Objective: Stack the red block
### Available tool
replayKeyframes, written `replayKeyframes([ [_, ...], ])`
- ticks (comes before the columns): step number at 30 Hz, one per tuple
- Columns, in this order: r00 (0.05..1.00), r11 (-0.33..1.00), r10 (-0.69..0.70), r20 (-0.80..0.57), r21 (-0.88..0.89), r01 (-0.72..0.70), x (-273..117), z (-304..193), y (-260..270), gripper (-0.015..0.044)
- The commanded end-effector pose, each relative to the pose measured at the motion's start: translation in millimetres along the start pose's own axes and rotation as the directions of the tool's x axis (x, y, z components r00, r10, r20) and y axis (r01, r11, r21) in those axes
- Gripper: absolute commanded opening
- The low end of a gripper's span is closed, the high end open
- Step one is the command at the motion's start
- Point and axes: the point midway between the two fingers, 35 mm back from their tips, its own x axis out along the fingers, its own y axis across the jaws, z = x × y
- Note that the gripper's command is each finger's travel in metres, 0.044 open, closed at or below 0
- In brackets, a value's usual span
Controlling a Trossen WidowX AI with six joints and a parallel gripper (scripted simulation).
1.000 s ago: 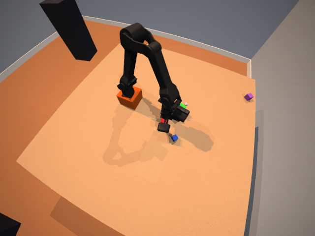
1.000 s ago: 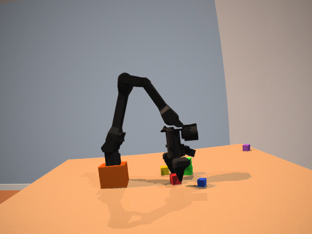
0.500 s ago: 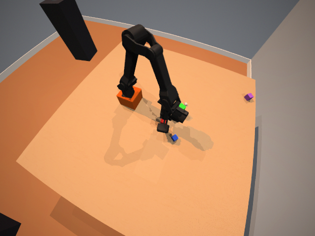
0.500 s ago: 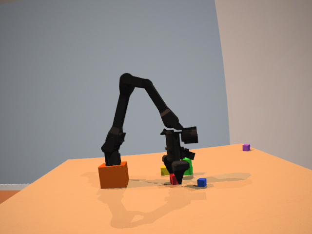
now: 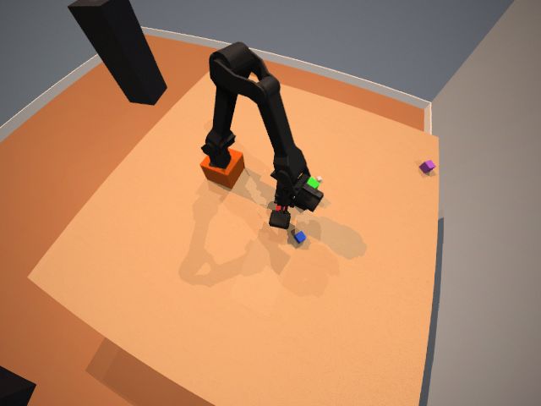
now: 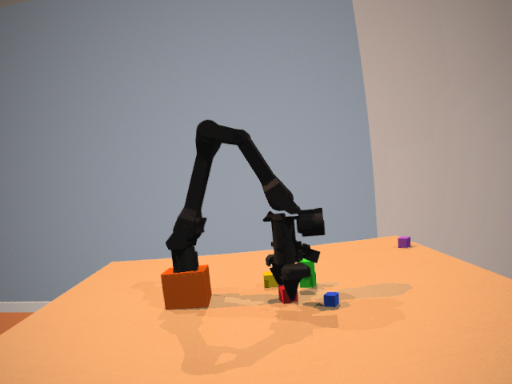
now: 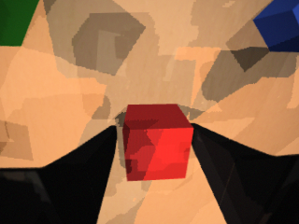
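The red block point(image 5: 278, 208) point(image 6: 283, 295) point(image 7: 161, 151) sits on the table, between the fingers. My gripper point(image 5: 281, 210) point(image 6: 288, 294) point(image 7: 152, 129) points down around it and is open, its fingers partway together. In the wrist view the right fingertip is at the block's edge, and a narrow gap shows between the left fingertip and the block. The green tower point(image 5: 313, 183) point(image 6: 308, 280) point(image 7: 14, 21) stands close by, partly hidden behind the gripper and arm in the top and exterior views; only a corner shows at the wrist view's upper left.
A blue block point(image 5: 300, 237) point(image 6: 330, 299) point(image 7: 279, 30) lies near the gripper on the side away from the arm's base. A yellow block point(image 6: 269, 280) is behind the gripper. A small white thing point(image 5: 319, 178) is beside the tower. A purple block point(image 5: 428, 166) point(image 6: 404, 242) lies near the table's far edge.
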Motion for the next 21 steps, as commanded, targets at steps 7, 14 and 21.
replayKeyframes([
  [7,1.0,1.0,-0.001,-0.004,0.004,0.001,0.0,-1.3,0.1,0.0144],
  [14,1.0,1.0,-0.001,-0.004,0.004,0.001,-12.2,-0.2,-0.1,0.0],
  [21,1.0,1.0,-0.001,-0.004,0.004,0.001,-47.2,0.7,-0.1,0.0],
])
